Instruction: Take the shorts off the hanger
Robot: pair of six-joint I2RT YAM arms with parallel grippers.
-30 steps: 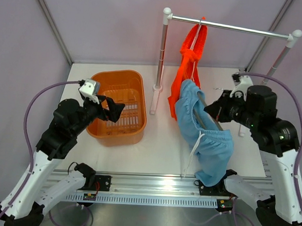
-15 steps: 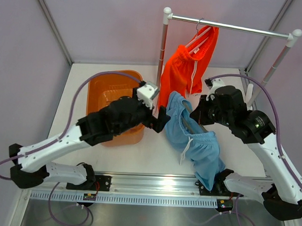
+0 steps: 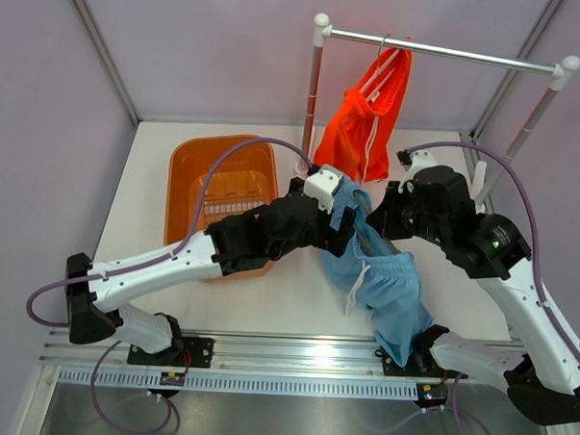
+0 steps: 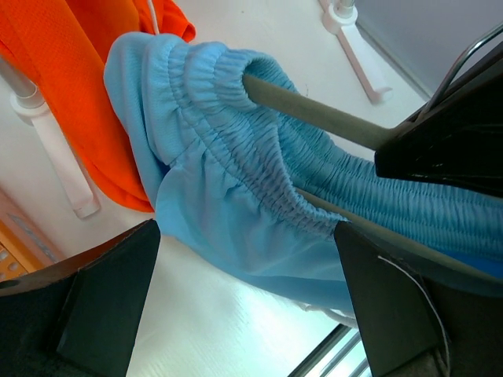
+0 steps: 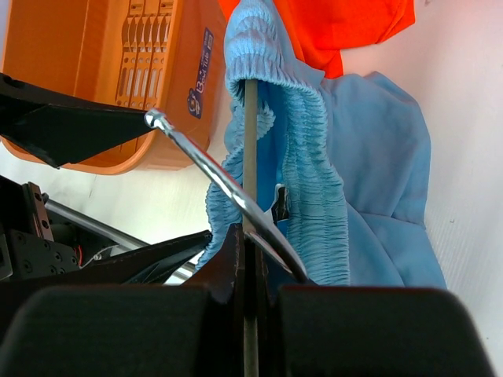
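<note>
The light blue shorts (image 3: pixel 388 280) are stretched by their waistband over a grey hanger (image 5: pixel 250 133) with a metal hook. My right gripper (image 3: pixel 381 217) is shut on the hanger at its middle and holds it above the table; the right wrist view shows the same grip (image 5: pixel 245 236). My left gripper (image 3: pixel 341 227) is open at the far end of the waistband, and the blue fabric (image 4: pixel 236 196) sits just ahead of its spread fingers (image 4: pixel 118 298). The orange shorts (image 3: pixel 365 115) hang from the rail behind.
An orange basket (image 3: pixel 191 170) stands at the left, under my left arm. The clothes rail (image 3: pixel 451 54) spans the back right on white posts (image 3: pixel 310 112) with feet on the table. Grey walls close in the back and sides.
My left arm has swung right from the basket to the blue shorts' waistband end. The orange shorts have swung on the rail. My right gripper with the hanger moved slightly left.
</note>
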